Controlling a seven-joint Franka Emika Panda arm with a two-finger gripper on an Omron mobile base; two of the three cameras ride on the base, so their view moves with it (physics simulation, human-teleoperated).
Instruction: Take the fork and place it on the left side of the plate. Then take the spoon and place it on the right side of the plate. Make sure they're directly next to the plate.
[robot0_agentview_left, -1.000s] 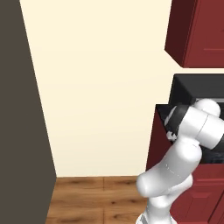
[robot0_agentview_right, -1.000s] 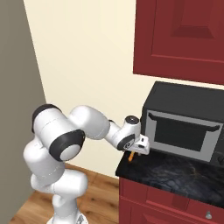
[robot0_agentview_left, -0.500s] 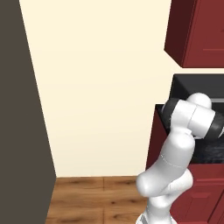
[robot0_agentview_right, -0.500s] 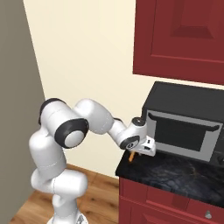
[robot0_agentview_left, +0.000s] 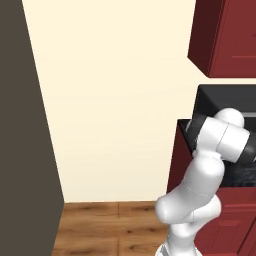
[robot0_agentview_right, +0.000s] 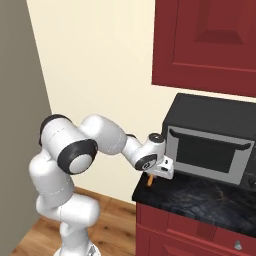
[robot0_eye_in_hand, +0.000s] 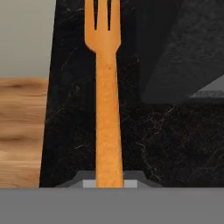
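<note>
The all-orange fork (robot0_eye_in_hand: 107, 109) runs straight up the hand view, tines at the top, its handle end clamped between my gripper's (robot0_eye_in_hand: 109, 180) jaws. Beneath it lies the black speckled counter (robot0_eye_in_hand: 166, 144). In the right base view the fork (robot0_agentview_right: 149, 180) hangs as a short orange stub under my gripper (robot0_agentview_right: 154, 175), just off the counter's left corner (robot0_agentview_right: 145, 192) and in front of the microwave's lower left corner. My gripper is shut on the fork.
A black microwave (robot0_agentview_right: 210, 150) stands on the counter right beside the hand, under a dark red wall cabinet (robot0_agentview_right: 210, 40). Red base cabinets (robot0_agentview_right: 180, 230) sit under the counter. The wood floor (robot0_eye_in_hand: 22, 131) lies beyond the counter's left edge. A dark panel (robot0_agentview_left: 25, 125) rises far left.
The arm's shoulder and elbow have swung and risen. The hand with the fork has edged slightly toward the microwave, staying at the counter's left corner.
</note>
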